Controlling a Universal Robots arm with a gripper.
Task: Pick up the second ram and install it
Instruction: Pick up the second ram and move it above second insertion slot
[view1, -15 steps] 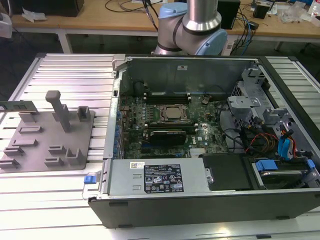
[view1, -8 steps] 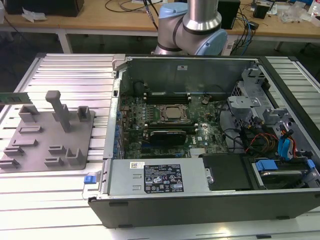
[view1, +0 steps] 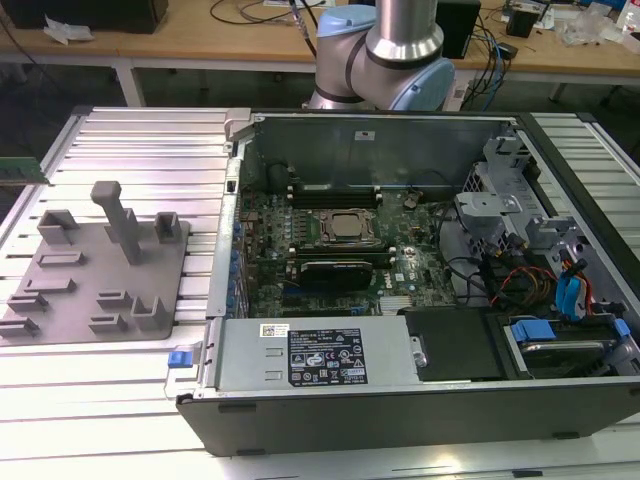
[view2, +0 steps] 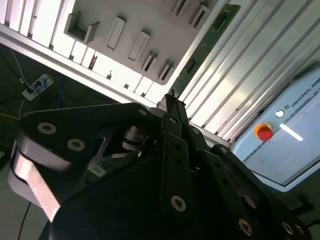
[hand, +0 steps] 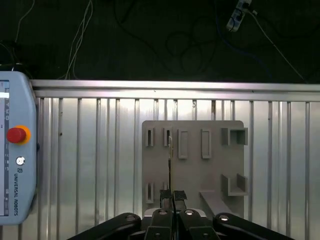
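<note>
The second ram (view2: 206, 41) is a thin green board with black chips, and my gripper (view2: 171, 100) is shut on one end of it. In the first wrist view the ram (hand: 171, 162) shows edge-on, rising from my black fingertips (hand: 166, 196) over the grey fixture plate (hand: 192, 172). In the exterior view a green end of the ram (view1: 22, 168) pokes in at the far left edge, above and beyond the fixture plate (view1: 95, 275). The open computer case (view1: 400, 400) lies to the exterior view's right, with its motherboard (view1: 340, 235) exposed.
The fixture plate carries upright grey posts (view1: 122, 220) and slotted holders. A teach pendant with a red button (hand: 16, 135) lies on the ribbed metal table (hand: 100, 150). Cables hang past the table edge. The arm's base (view1: 385, 55) stands behind the case.
</note>
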